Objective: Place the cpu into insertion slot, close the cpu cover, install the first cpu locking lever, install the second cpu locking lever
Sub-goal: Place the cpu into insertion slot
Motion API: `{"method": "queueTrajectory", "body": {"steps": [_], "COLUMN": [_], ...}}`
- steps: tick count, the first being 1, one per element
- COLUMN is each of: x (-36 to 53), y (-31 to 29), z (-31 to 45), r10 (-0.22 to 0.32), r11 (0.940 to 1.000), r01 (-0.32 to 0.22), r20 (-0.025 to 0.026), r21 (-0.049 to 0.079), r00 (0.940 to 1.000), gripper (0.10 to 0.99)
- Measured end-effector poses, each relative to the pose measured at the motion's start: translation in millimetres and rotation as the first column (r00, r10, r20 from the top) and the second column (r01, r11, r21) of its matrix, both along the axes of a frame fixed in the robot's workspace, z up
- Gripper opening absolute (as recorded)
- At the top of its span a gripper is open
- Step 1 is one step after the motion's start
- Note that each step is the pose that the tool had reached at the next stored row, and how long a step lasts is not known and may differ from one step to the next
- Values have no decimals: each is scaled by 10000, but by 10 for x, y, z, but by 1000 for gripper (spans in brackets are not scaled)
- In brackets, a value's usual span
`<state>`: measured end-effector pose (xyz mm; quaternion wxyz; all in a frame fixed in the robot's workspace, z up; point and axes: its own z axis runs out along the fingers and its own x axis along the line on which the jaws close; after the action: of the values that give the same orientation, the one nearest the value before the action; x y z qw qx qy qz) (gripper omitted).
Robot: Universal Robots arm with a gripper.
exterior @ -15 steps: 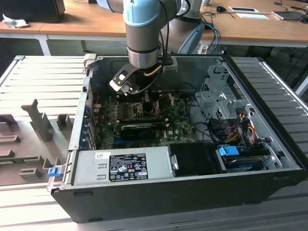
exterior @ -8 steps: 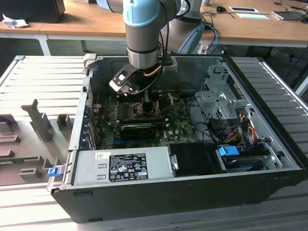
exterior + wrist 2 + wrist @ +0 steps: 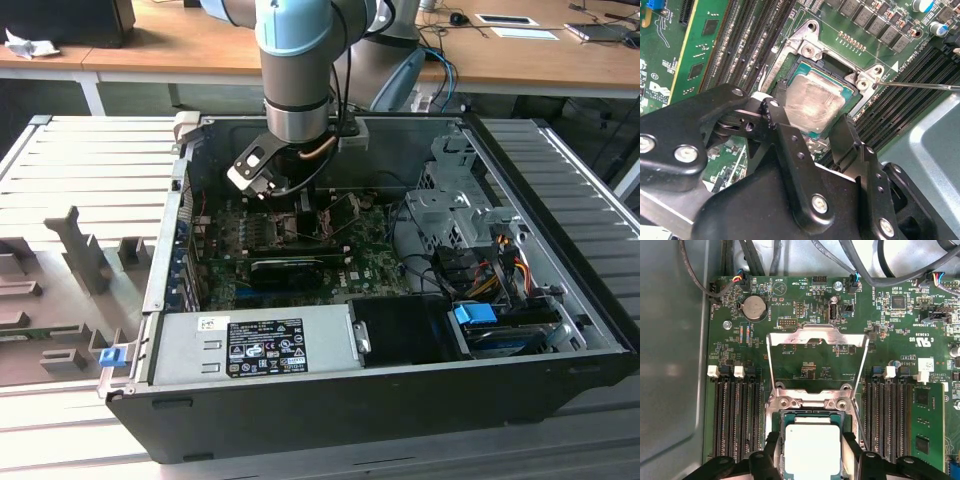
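Starting at the exterior view's left: grey holders [image 3: 85,255] stand on the slatted table [image 3: 90,150], right beside the open computer case [image 3: 400,400]. In the middle, the arm [image 3: 295,60] drops straight into the case, and its gripper [image 3: 298,205] is down at the green board [image 3: 300,255]. Over on the right, a blue-tabbed drive [image 3: 475,315] sits in the near corner. That view gives the whole layout; the wrist cameras give the close detail.

In the first wrist view there's a bank of memory slots [image 3: 735,415] and a coin battery [image 3: 754,307]. Then comes the cover [image 3: 815,331], swung open and lying back beyond the socket [image 3: 812,401], with bare board showing through its square cut-out. The chip [image 3: 812,450] sits down in the socket between the two black fingers [image 3: 772,450]. Each finger is beside an opposite edge, and the claw is open around the chip. A thin lever [image 3: 858,425] runs just beside the socket, and more slots follow.

In the second wrist view, from an angle, there's a green card [image 3: 695,45] first. The chip's [image 3: 812,105] smeared silver top lies level inside the grey rim. The lever [image 3: 920,85] juts out free towards the case wall.
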<state>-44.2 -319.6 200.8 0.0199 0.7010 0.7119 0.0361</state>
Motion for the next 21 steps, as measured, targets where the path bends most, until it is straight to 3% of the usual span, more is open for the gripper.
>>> {"method": "queueTrajectory", "body": {"steps": [10,15,16,17,19,21], "x": [0,2,2,2,3,3], "y": [0,0,0,0,0,0], "z": [90,129,143,157,178,197], "r10": [-1,0,2,0,0,-1], "r11": [10000,10000,10000,9999,9999,9998], "r01": [1,0,-2,0,-1,0], "r20": [-7,-31,-35,-40,-47,-49], "r21": [-3,-58,-88,-126,-170,-190], "r00": [10000,10000,10000,10000,10000,10000], "gripper": [584,337,220,220,106,106]}}
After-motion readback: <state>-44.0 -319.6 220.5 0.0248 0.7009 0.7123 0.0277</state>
